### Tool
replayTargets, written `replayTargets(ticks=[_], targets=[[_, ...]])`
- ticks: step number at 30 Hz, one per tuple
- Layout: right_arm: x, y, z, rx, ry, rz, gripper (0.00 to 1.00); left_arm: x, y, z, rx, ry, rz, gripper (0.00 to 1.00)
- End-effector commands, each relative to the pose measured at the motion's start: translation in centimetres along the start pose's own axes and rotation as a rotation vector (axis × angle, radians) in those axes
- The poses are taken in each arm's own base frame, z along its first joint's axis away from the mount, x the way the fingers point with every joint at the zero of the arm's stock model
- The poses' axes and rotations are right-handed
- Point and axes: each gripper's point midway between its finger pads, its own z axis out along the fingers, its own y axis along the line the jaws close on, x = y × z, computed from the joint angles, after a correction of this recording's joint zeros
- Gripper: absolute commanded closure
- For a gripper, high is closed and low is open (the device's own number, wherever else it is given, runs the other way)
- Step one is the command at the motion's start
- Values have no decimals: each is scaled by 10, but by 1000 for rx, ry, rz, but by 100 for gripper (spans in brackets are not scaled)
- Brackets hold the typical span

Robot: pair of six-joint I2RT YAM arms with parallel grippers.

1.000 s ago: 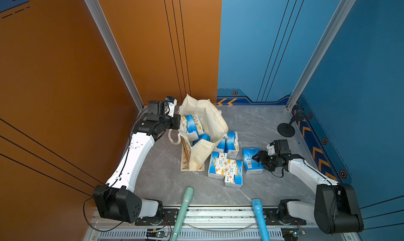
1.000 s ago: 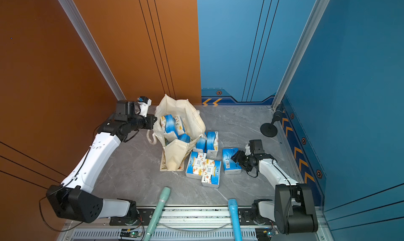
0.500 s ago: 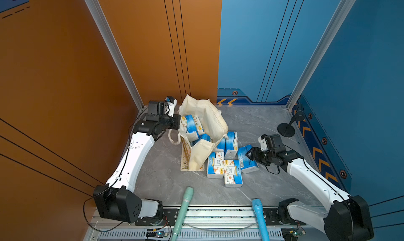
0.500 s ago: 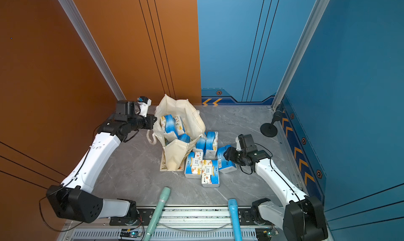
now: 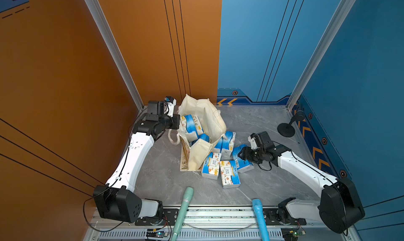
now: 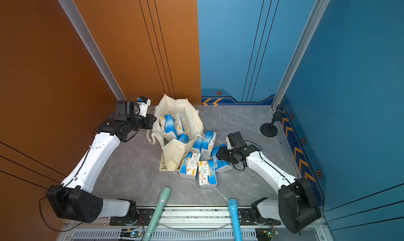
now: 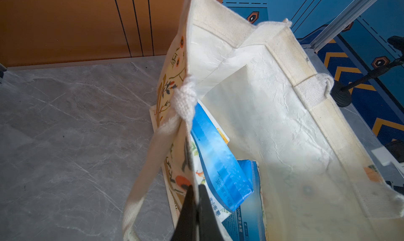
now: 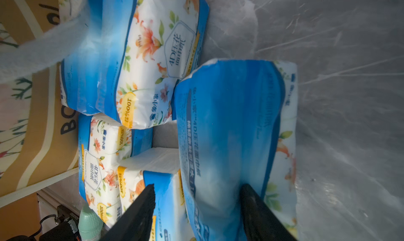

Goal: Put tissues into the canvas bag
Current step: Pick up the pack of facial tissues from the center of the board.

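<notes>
**Bag pinched at the left, blue pack between the jaws at the right**

Starting far left: got the left gripper (image 7: 195,186) clenched flat on the side rim of the canvas bag (image 5: 211,119), just under a knotted loop handle (image 7: 185,95). Sitting upright toward the back-left of the grey marble-look table (image 5: 262,124), mouth gaping, front wall slumped outward. Inside, tissue packs (image 5: 191,125) stood on edge against the wall nearest that gripper; can read "100%原生木浆" on one wrapper in the left wrist view. Dark "BO" lettering (image 8: 67,121) on a tan band of the bag, rest cut off. Down front, a mint-green handle (image 5: 185,201) sticking up from the rail.

Right up against the bag: two standing packs (image 5: 228,141), then two flat packs (image 5: 229,174) with orange flowers, "4D压花" and a yellow "100%" badge. All parked between bag and right arm.

Next over, a tilted pack (image 8: 229,130), blue side showing, with the right gripper (image 8: 197,187) spread wide around its end. One finger against the wrap, a sliver of gap beside the other, so can't tell if squeezed or just straddled. Further right, a light-blue handle (image 5: 259,213) at the rail and a black round-base stand (image 5: 285,129) by the back-right edge.
</notes>
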Motion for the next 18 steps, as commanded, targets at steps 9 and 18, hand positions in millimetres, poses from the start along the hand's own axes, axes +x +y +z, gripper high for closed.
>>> replayTargets(ticks=[9,18], targets=[[0,47,-2,-79,4,-84,35,16,2,0,4,54,-25,100],[-3,67,-11,-81,-15,-191,35,14,2,-4,1,41,-22,100]])
